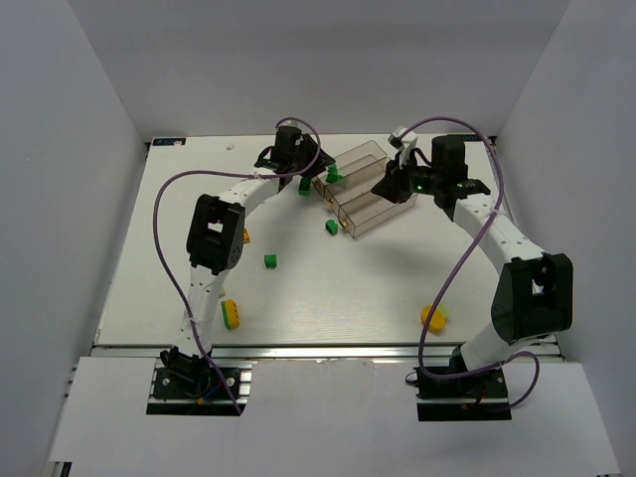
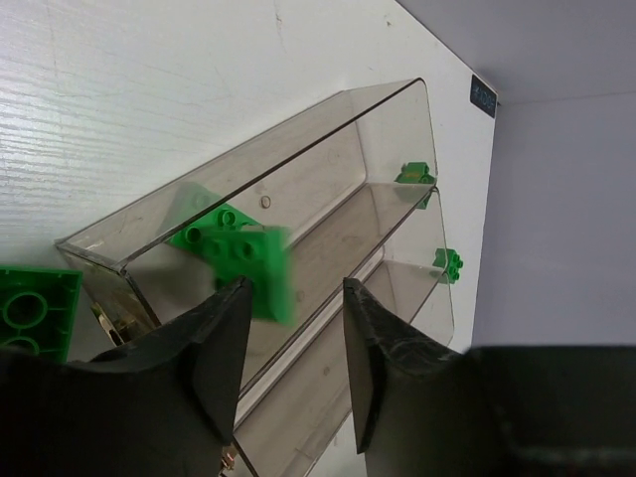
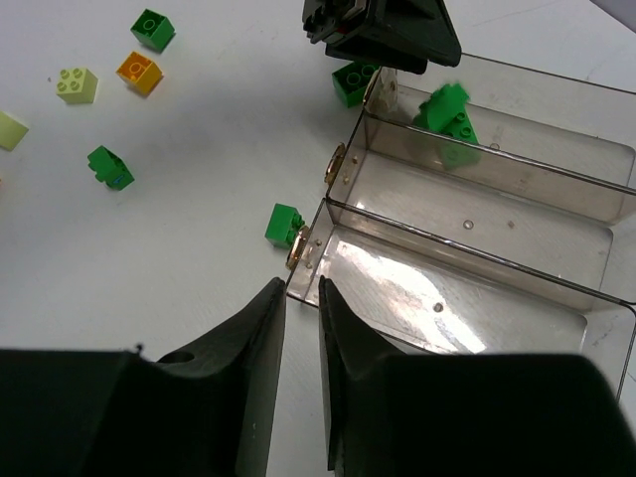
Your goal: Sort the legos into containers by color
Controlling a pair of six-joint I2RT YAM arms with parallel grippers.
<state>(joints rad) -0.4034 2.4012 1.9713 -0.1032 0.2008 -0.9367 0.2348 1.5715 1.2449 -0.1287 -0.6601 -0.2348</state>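
Judging by how things lay, the sorting had barely begun. At the left of the surface (image 1: 348, 288), a yellow and green brick (image 1: 231, 314), an orange brick (image 1: 245, 236) and a loose green brick (image 1: 270, 260) lay well apart from the containers (image 1: 363, 152).

Farther right, the left gripper (image 2: 293, 298) hung over the end of the outer trough. Its jaws were moderately apart and held nothing. A blurred dark green brick (image 2: 238, 253) sat in that trough just past its fingertips and looked free of the grip. Two more green legos, one (image 1: 304, 186) beside the tray and one (image 1: 332, 228) at its near end, remained outside.

The other two troughs looked empty in the right wrist view. The right gripper (image 3: 301, 298) hovered over the near trough's end with only a narrow gap between its jaws and carried nothing. At the far right an orange and yellow brick (image 1: 434, 317) lay unsorted.
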